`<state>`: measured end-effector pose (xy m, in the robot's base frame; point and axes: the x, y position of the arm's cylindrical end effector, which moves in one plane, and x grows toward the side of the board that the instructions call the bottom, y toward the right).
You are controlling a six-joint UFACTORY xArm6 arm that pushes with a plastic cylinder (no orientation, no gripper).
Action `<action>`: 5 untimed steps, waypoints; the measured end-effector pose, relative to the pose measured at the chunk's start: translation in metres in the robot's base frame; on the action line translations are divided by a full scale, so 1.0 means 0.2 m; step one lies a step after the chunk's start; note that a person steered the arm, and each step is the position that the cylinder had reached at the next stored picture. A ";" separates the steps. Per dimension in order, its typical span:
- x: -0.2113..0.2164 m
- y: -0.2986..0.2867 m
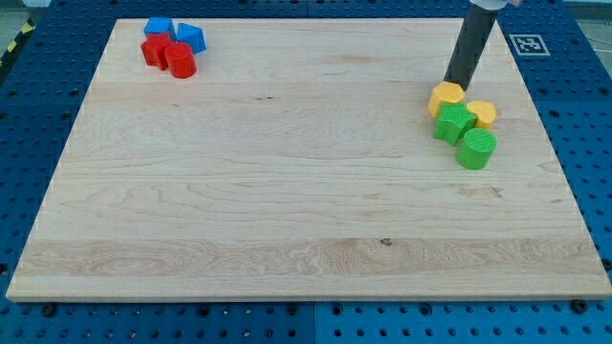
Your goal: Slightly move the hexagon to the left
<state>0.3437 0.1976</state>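
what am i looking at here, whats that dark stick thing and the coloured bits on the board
This is a single camera picture looking down at a wooden board lying on a blue pegboard table. The dark stick is the end of a robot arm. It has no jaws and holds nothing; it only pushes things by sliding its tip along the board.

The coloured bits are small blocks. At the view's right sits a cluster: a yellow hexagon, another yellow block, a green block and a green cylinder. The tip is right at the hexagon's top edge. At the view's top left are two red blocks and two blue blocks.
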 end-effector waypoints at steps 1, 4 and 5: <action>0.00 0.02; 0.07 0.17; 0.10 0.22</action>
<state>0.3635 0.2416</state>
